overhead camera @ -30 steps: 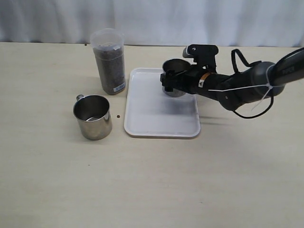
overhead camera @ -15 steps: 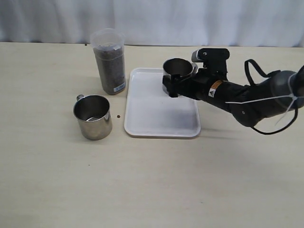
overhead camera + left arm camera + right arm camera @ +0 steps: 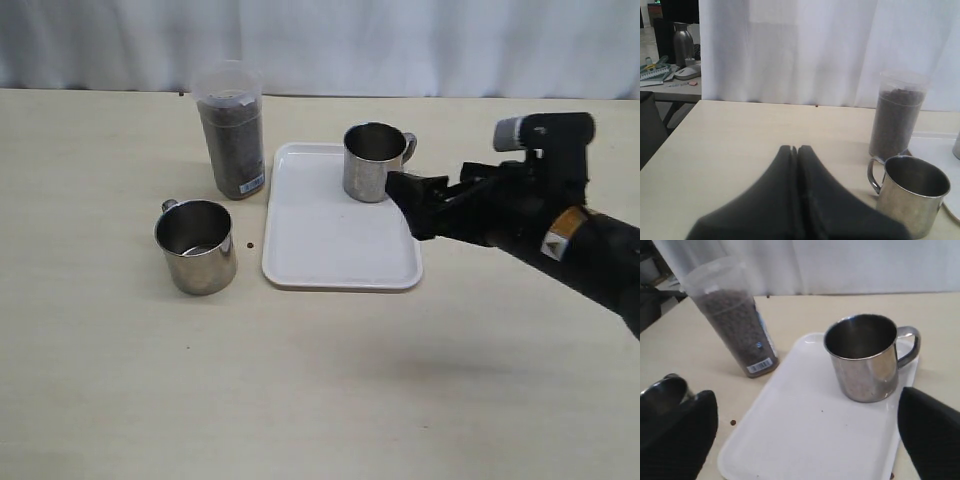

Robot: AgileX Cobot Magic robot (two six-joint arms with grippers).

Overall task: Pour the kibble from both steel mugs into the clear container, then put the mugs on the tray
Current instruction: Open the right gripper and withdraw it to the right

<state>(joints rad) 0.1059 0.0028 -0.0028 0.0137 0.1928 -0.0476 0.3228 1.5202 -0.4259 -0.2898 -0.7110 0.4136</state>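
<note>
Our left gripper [image 3: 794, 150] has its two dark fingers pressed flat together with nothing between them. It hangs over the pale beige table [image 3: 320, 400], short of the near steel mug [image 3: 196, 245], a short shiny cylinder with a loop handle. Our right gripper [image 3: 412, 205] has its fingers spread wide and holds nothing. Its tips sit by the right edge of the flat white rectangular tray [image 3: 330, 240] and touch neither rim nor mug. The near half of the table lies bare, and most of the tray's floor is free. The near steel mug stands upright just left of the tray; we think it is empty, though glare on the steel leaves us unsure. One stray pellet [image 3: 248, 245] lies between it and the tray rim. In the tray's far right corner the far steel mug [image 3: 372, 165], alike in make, stands upright with its handle turned to the right. Beyond the tray's far left corner the tall clear plastic container [image 3: 230, 135] holds dark brown kibble [image 3: 232, 150] almost to the top. A second ago the right gripper was around the far steel mug; now it is drawn back to the right. The rest sits as before.
</note>
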